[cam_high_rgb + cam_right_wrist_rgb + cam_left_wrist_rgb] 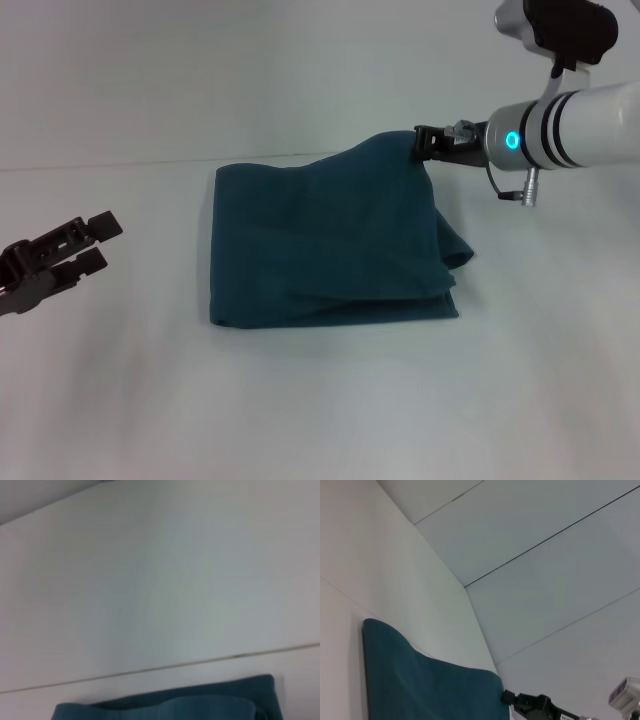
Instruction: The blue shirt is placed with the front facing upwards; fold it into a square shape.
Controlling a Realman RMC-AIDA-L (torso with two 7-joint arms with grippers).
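The blue shirt point(325, 245) lies folded into a rough rectangle in the middle of the white table, with no print showing. Its far right corner is pulled up off the table and held by my right gripper point(421, 142), which is shut on the fabric. A loose fold bulges out along the shirt's right edge. The left wrist view shows the shirt point(420, 685) with the right gripper point(509, 698) at its raised corner. In the right wrist view only a strip of the shirt point(170, 706) shows. My left gripper point(90, 245) hovers open at the table's left, well apart from the shirt.
The white table point(320, 400) runs back past a seam point(100, 165) just behind the shirt. The right forearm point(570, 130) reaches in from the upper right.
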